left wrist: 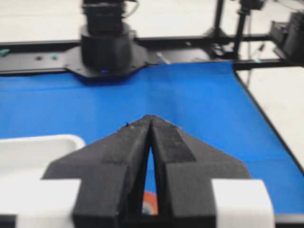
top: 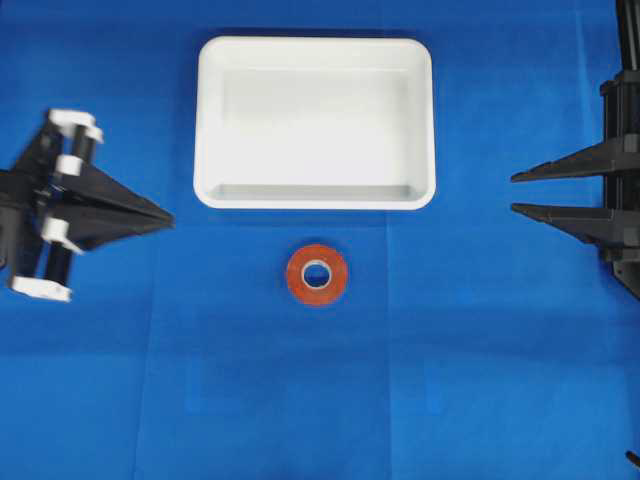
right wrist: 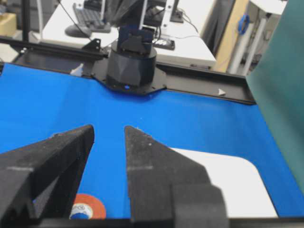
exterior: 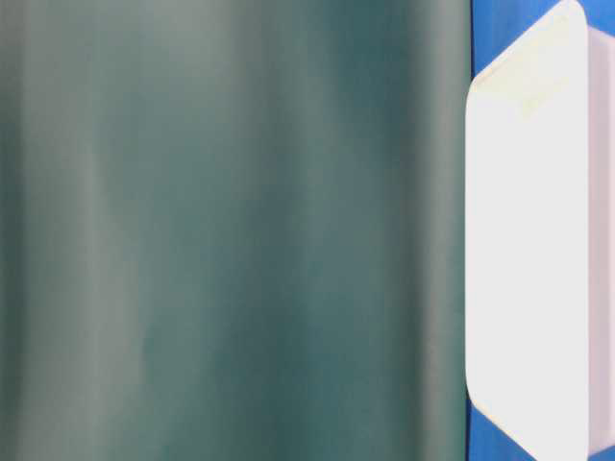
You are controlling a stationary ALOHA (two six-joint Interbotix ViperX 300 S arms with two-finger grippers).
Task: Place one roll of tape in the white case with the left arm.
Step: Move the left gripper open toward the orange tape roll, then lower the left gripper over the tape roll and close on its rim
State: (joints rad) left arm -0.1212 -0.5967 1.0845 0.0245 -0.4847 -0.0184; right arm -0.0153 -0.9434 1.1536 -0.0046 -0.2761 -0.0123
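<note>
The tape (top: 317, 275) lies flat on the blue surface (top: 480, 380), nearest the front edge of the overhead view. It is a small orange-red ring with a pale middle. Nothing touches it.

Just behind the tape sits the white case (top: 315, 195). The tape is near its front rim but not in it. Nothing is inside the case.

The left gripper (top: 165, 214) is off to the left side, well apart from the tape and the case. Its two black fingers are pressed together into one point, so it is closed and holds nothing. In the left wrist view the fingers (left wrist: 171, 147) meet at the tip, and a bit of the tape (left wrist: 149, 203) peeks through the thin gap below.

The right gripper (top: 520, 192) is off to the right side. Its two prongs stand apart, so it is open and holds nothing.

In the table-level view a dark green sheet (exterior: 231, 230) fills most of the picture, with the case (exterior: 528, 240) at the right.
</note>
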